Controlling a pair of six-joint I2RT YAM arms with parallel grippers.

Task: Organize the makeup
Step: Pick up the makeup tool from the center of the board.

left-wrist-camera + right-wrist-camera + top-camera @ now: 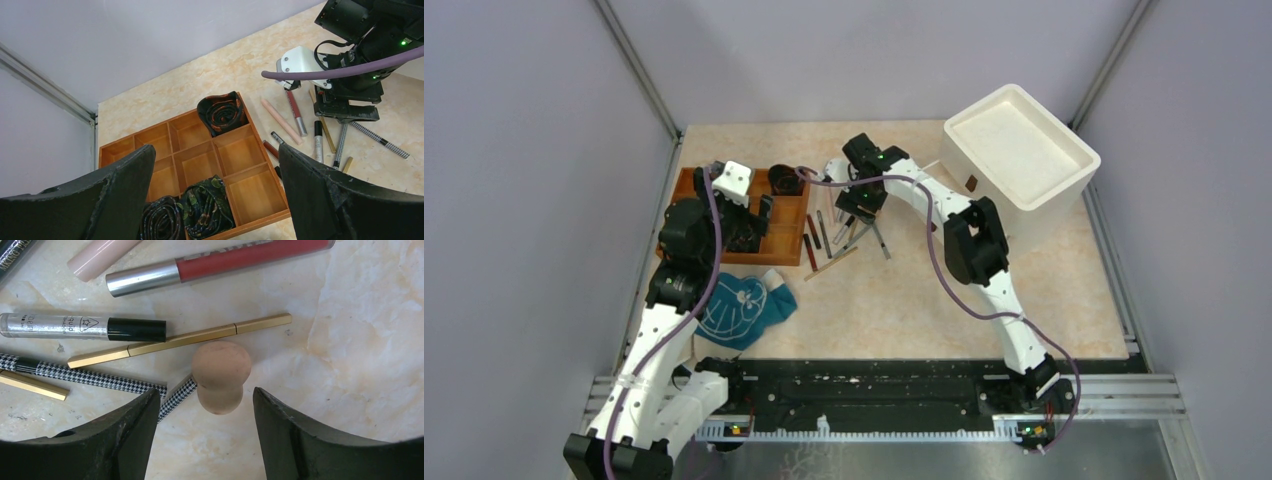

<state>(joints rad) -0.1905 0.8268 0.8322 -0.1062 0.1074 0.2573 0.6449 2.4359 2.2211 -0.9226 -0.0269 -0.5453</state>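
The wooden compartment tray holds no makeup yet; the slim pencils and tubes lie on the beige desk at its 3 o'clock. The right jaws gape around a tan egg-shaped sponge, not gripping it; the left jaws are open and empty.

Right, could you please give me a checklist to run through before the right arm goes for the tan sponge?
1. Right jaws open: ok.
2. Sponge between them: ok, though nearer one side.
3. Sponge free of neighbours: not ok; the gold pencil and a checked pencil lie right against it.
4. Free compartment in the wooden tray: ok, several are bare.
5. Left jaws holding nothing: ok, open above the tray.
6. Way to the tray clear: cannot tell; the left arm hangs over it.
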